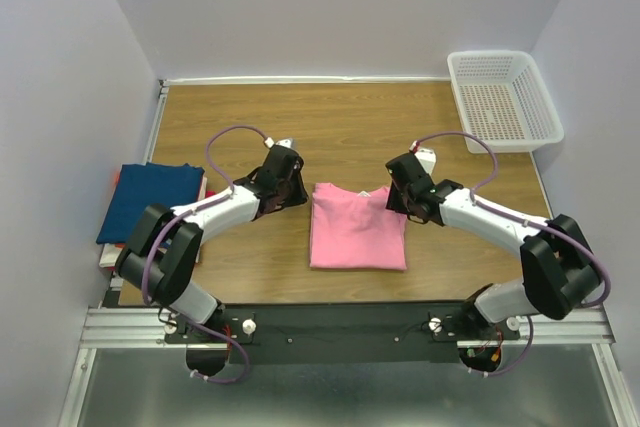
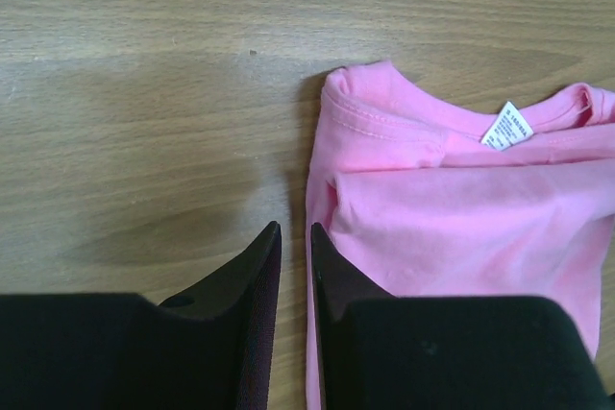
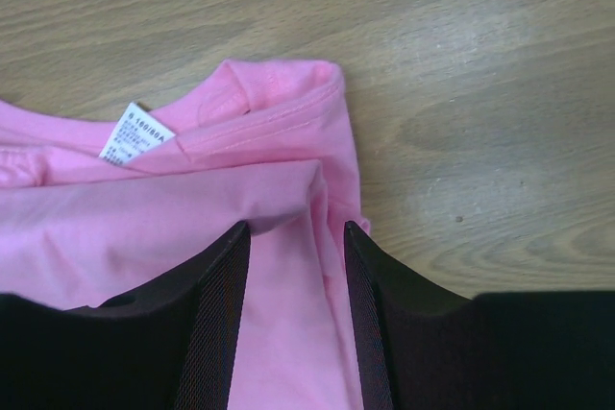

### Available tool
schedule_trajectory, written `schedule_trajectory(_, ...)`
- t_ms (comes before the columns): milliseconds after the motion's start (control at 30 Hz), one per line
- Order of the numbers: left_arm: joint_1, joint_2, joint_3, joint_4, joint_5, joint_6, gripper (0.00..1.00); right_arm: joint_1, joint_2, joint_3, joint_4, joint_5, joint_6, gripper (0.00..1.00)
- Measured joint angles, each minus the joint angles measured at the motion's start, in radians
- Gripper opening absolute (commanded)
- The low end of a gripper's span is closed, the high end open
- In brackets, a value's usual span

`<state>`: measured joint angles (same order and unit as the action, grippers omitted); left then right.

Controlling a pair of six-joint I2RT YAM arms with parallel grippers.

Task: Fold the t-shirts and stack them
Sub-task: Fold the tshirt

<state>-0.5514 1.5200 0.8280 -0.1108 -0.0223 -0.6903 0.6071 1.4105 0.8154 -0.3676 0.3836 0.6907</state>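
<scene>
Since the pink t-shirt [image 1: 357, 232] already lies as a flat folded rectangle in the middle of the table [image 1: 350, 127], collar end away from the robot, both arms reach to its far corners. That looks to me like the close of a fold, not the start of one. The left jaws stand only a narrow slit apart at the shirt's left edge near the collar, low over the wood. The cloth's edge runs toward the slit, but nothing appears pinched there, so I judge them to hold nothing. The right jaws stand well apart over the shirt's right edge, straddling a folded layer of pink cloth that lies loose between them, not gripped. The placement makes sense, since each side tends one corner so the fold lands square. Well apart to the left, a dark blue t-shirt [image 1: 150, 197] tops a small stack at the table's edge, probably where the pink one belongs next. A white mesh basket [image 1: 505, 97] sits at the far right corner. The only writing is on a small white neck label [image 2: 506, 125] sewn inside the collar, and its print is too small to read with any certainty.
</scene>
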Motion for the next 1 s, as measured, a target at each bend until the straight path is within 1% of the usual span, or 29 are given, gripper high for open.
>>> schedule_trajectory(167,0.001,0.05,0.018,0.024,0.022,0.002,0.26,-0.018,0.061,0.037,-0.001,0.004,-0.008,0.5)
schedule_trajectory(367,0.001,0.066,0.029,0.05,0.056,0.002,0.26,-0.018,0.065,0.052,-0.001,0.004,-0.011,0.5)
schedule_trajectory(433,0.001,0.067,0.032,0.06,0.066,0.002,0.26,-0.018,0.066,0.052,-0.001,0.004,-0.011,0.49)
schedule_trajectory(667,0.001,0.069,0.032,0.069,0.083,0.002,0.25,-0.024,0.079,0.052,0.007,0.004,-0.008,0.4)
schedule_trajectory(900,0.013,0.066,0.031,0.069,0.088,0.003,0.21,-0.027,0.082,0.052,0.014,0.004,-0.001,0.4)
schedule_trajectory(1000,0.022,0.042,0.012,0.072,0.088,0.009,0.2,-0.029,0.064,0.05,0.015,0.004,0.002,0.41)
